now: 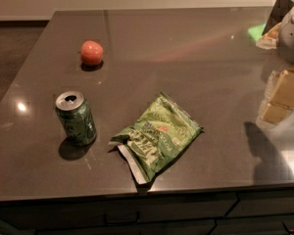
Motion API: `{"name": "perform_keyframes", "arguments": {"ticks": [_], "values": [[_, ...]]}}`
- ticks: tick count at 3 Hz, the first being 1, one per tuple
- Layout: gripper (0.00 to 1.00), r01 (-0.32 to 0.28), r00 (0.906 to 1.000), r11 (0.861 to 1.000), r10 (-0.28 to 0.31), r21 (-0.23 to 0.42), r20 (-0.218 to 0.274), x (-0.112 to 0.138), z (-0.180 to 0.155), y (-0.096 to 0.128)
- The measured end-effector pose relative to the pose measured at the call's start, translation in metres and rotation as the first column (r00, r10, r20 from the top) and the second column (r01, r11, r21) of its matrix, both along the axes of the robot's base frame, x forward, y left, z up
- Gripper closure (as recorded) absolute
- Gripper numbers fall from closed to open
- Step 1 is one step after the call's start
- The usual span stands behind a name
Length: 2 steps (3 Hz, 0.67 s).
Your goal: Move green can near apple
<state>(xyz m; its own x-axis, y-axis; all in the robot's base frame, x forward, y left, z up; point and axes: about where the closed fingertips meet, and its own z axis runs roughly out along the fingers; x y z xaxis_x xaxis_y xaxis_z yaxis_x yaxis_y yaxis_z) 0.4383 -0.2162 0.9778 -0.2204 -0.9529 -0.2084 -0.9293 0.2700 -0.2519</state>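
Note:
The green can (76,118) stands upright on the dark countertop (186,53) at the front left, its silver top with the opening showing. The apple (91,52) sits farther back on the left, well apart from the can. My gripper (280,101) shows as pale blocks at the right edge of the view, above the counter and far to the right of both the can and the apple. It holds nothing that I can see.
A crinkled green chip bag (157,136) lies near the front edge, right of the can. Part of my arm (289,26) and a bright green object (257,32) are at the back right. The counter's front edge runs along the bottom.

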Motion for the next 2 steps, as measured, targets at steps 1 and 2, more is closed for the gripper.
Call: {"name": "perform_keyframes", "arguments": {"ticks": [1,2], "values": [[0.0,0.0,1.0,1.0,0.0,0.0,0.0,0.0,0.0,0.0],[0.0,-0.033,0.9993,0.999,0.033,0.04,0.017,0.01,0.002,0.026]]}}
